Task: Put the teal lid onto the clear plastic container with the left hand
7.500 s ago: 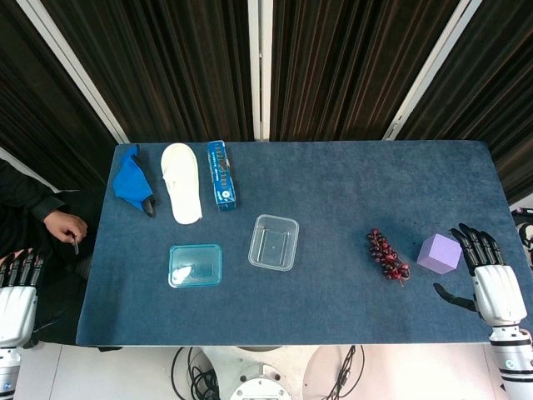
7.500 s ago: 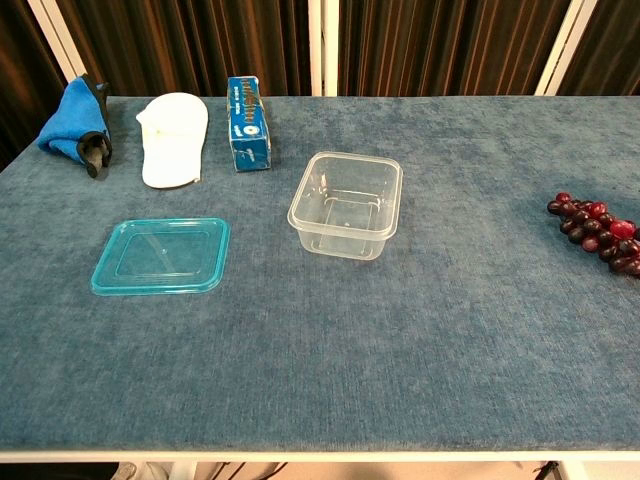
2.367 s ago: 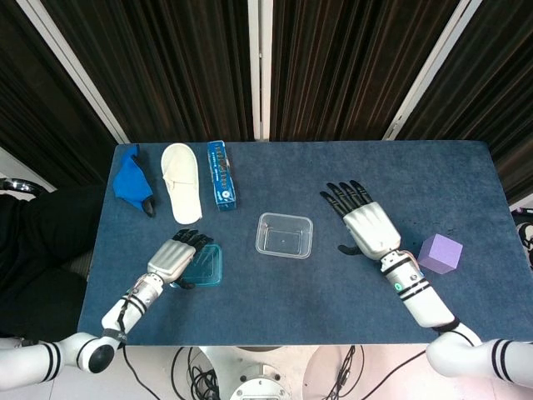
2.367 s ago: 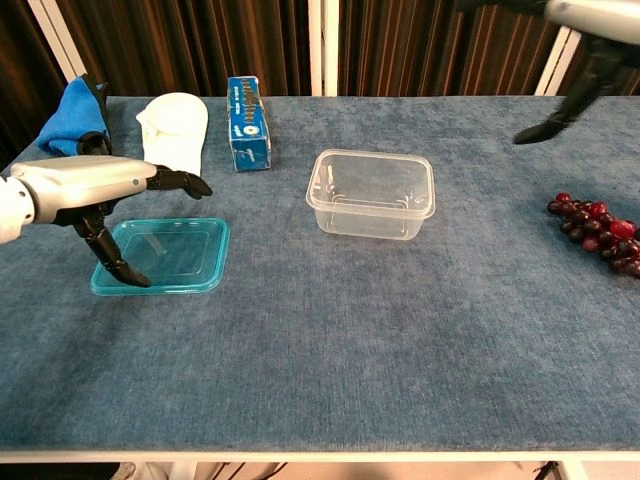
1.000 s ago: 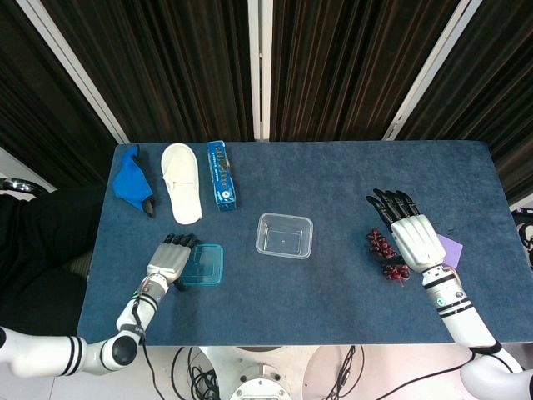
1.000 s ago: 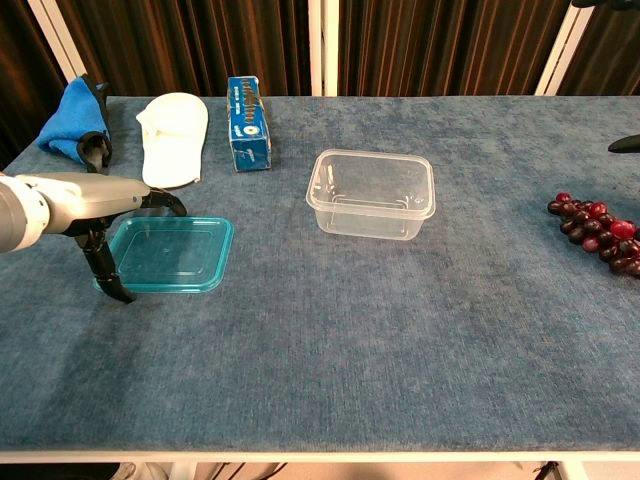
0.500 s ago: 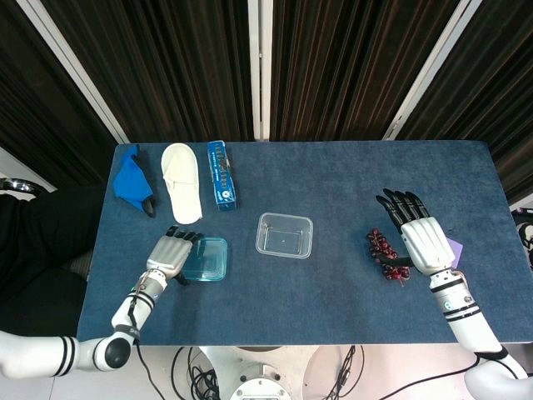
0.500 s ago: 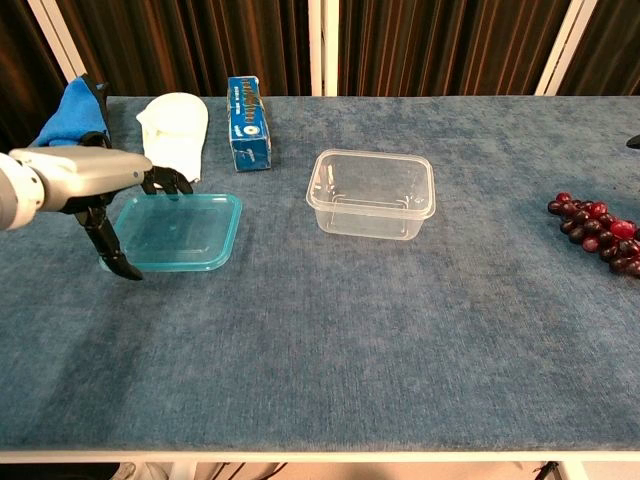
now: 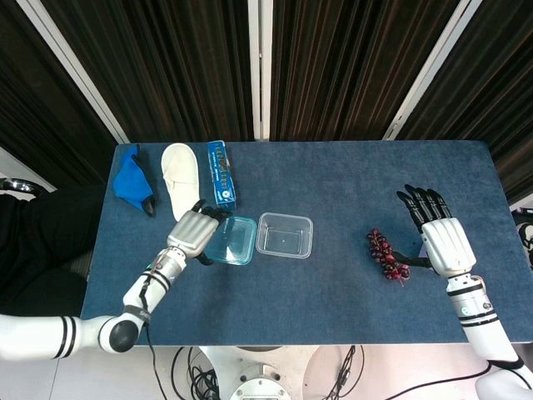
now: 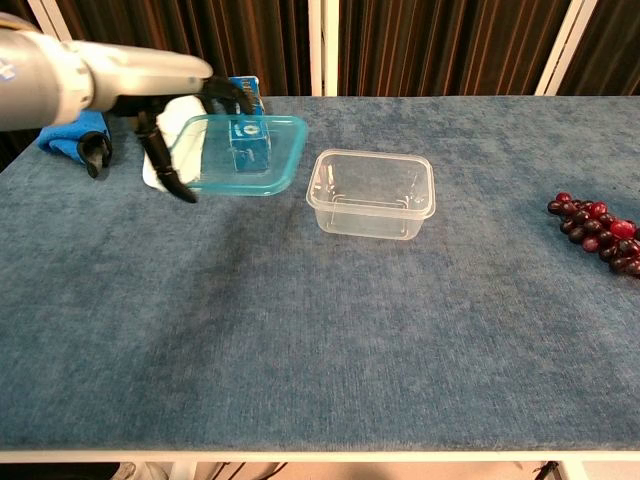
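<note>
My left hand point(image 9: 193, 232) point(image 10: 150, 85) grips the teal lid point(image 9: 232, 240) point(image 10: 245, 153) by its left edge and holds it lifted off the table, roughly level. The lid hangs just left of the clear plastic container point(image 9: 284, 236) point(image 10: 371, 193), which stands upright and empty near the table's middle. Between the lid's right edge and the container's left rim there is a small gap. My right hand point(image 9: 443, 240) hovers open at the far right with its fingers spread, holding nothing.
A blue box point(image 9: 221, 173) point(image 10: 247, 130), a white slipper point(image 9: 181, 182) point(image 10: 163, 140) and a blue cloth point(image 9: 131, 178) point(image 10: 70, 130) lie along the back left. A bunch of dark red grapes point(image 9: 386, 256) point(image 10: 600, 228) lies beside my right hand.
My left hand has lifted the teal lid off the table and carried it right, close to the container. My right hand has drawn back further right, away from the grapes.
</note>
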### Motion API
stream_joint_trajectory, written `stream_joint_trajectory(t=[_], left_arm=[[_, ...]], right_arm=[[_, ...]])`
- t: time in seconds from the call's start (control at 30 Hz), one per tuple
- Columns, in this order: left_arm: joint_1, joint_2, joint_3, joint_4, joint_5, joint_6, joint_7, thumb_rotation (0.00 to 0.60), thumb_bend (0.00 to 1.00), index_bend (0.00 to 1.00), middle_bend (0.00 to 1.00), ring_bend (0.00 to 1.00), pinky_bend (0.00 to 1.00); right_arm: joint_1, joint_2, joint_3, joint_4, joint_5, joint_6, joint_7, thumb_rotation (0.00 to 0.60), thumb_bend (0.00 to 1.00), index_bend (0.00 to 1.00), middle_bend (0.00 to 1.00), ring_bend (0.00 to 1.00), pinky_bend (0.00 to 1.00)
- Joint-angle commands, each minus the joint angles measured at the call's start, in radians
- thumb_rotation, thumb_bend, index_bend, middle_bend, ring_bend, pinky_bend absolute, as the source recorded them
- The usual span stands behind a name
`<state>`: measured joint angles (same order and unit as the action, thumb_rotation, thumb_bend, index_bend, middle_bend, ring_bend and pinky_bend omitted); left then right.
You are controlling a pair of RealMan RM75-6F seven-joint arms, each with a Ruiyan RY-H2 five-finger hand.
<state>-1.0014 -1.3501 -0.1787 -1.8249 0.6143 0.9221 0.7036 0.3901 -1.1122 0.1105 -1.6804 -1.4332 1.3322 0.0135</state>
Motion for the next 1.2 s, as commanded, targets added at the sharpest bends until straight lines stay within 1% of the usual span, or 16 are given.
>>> stream_joint_trajectory(t=[0.03, 0.3, 0.43, 0.53, 0.63, 0.87, 1.2], left_arm=[[-0.133, -0.060, -0.041, 0.059, -0.148, -0.056, 0.074, 0.600, 0.06, 0.41, 0.31, 0.17, 0.07], [-0.328, -0.187, -0.047, 0.206, -0.399, -0.091, 0.151, 0.600, 0.06, 0.40, 0.31, 0.17, 0.07], [-0.408, -0.234, -0.058, 0.265, -0.539, -0.077, 0.181, 0.600, 0.06, 0.40, 0.31, 0.17, 0.07], [-0.458, -0.259, -0.062, 0.300, -0.623, -0.053, 0.212, 0.600, 0.06, 0.40, 0.30, 0.17, 0.07], [-0.494, -0.281, -0.068, 0.332, -0.680, -0.023, 0.241, 0.600, 0.06, 0.40, 0.30, 0.17, 0.07], [-0.533, -0.339, -0.090, 0.378, -0.726, 0.042, 0.273, 0.600, 0.06, 0.40, 0.30, 0.17, 0.08], [-0.558, -0.378, -0.126, 0.382, -0.747, 0.073, 0.320, 0.600, 0.06, 0.40, 0.30, 0.17, 0.08]], right_arm=[[-0.013, 0.009, 0.001, -0.008, -0.002, 0.013, -0.001, 0.600, 0.00, 0.00, 0.00, 0.00, 0.00], [-0.032, 0.017, 0.002, -0.010, -0.003, 0.016, 0.005, 0.600, 0.00, 0.00, 0.00, 0.00, 0.00], [-0.036, 0.017, 0.004, -0.003, -0.006, 0.011, 0.018, 0.600, 0.00, 0.00, 0.00, 0.00, 0.00], [-0.039, 0.018, 0.005, 0.004, -0.013, 0.010, 0.030, 0.600, 0.00, 0.00, 0.00, 0.00, 0.00], [-0.044, 0.021, 0.005, 0.013, -0.018, 0.012, 0.044, 0.600, 0.00, 0.00, 0.00, 0.00, 0.00], [-0.055, 0.030, 0.005, 0.029, -0.025, 0.011, 0.075, 0.600, 0.00, 0.00, 0.00, 0.00, 0.00], [-0.066, 0.033, 0.004, 0.048, -0.034, 0.009, 0.109, 0.600, 0.00, 0.00, 0.00, 0.00, 0.00]])
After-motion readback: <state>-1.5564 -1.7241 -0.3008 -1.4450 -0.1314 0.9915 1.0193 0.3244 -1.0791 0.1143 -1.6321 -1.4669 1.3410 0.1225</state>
